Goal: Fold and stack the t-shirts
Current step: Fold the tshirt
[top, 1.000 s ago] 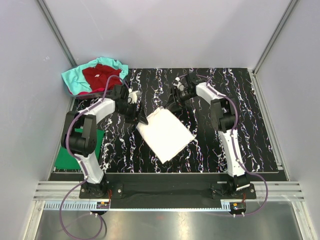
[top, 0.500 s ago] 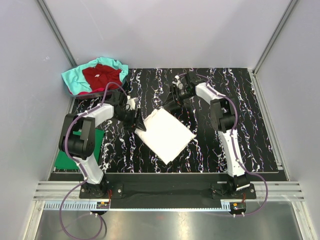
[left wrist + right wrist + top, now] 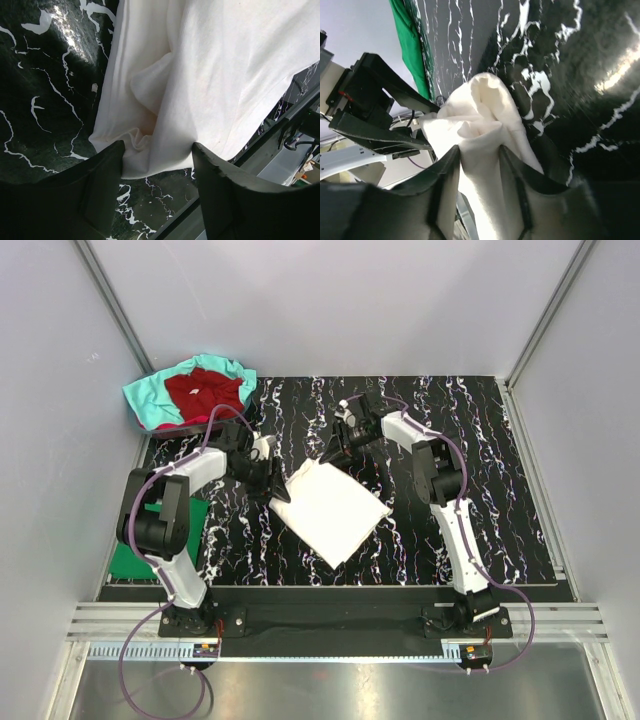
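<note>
The white t-shirt lies folded into a rectangle in the middle of the black marbled table; no red print shows. My left gripper is open at the shirt's left corner. In the left wrist view its jaws straddle the bunched edge of the white cloth. My right gripper is at the shirt's far corner. In the right wrist view it is closing on a gathered fold of the white cloth. The dark red t-shirt lies on the teal t-shirt at the back left. The green t-shirt lies at the left edge.
Grey enclosure walls stand close on three sides, with metal posts at the back corners. The table's front rail carries both arm bases. The left arm and the green cloth show in the right wrist view.
My left gripper has moved toward the near side, onto the shirt's left corner. My right gripper has shifted left at the far corner. The shirt's near corner has slid slightly right.
</note>
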You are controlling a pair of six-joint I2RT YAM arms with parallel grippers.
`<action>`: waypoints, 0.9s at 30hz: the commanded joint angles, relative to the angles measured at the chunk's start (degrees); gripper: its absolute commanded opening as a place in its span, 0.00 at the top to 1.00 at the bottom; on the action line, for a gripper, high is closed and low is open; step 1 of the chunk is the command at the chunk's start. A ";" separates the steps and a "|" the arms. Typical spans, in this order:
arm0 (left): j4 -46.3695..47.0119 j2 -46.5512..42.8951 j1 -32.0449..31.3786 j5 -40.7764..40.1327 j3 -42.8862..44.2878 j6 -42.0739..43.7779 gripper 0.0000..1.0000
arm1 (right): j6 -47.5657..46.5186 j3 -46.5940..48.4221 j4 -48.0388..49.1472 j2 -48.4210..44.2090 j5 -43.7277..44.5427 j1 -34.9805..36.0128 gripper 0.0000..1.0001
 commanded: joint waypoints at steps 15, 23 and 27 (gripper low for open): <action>0.35 -4.72 0.43 -3.30 -0.96 -2.39 0.39 | 6.35 -1.93 8.36 -2.70 -3.53 0.47 0.82; 10.78 -7.02 1.58 -5.34 7.62 -8.18 0.32 | 6.36 -4.39 9.77 -6.48 -3.01 0.47 0.91; 11.07 6.04 0.88 -2.16 18.62 -12.14 0.46 | 6.79 -4.92 10.21 -8.15 -3.01 0.47 0.91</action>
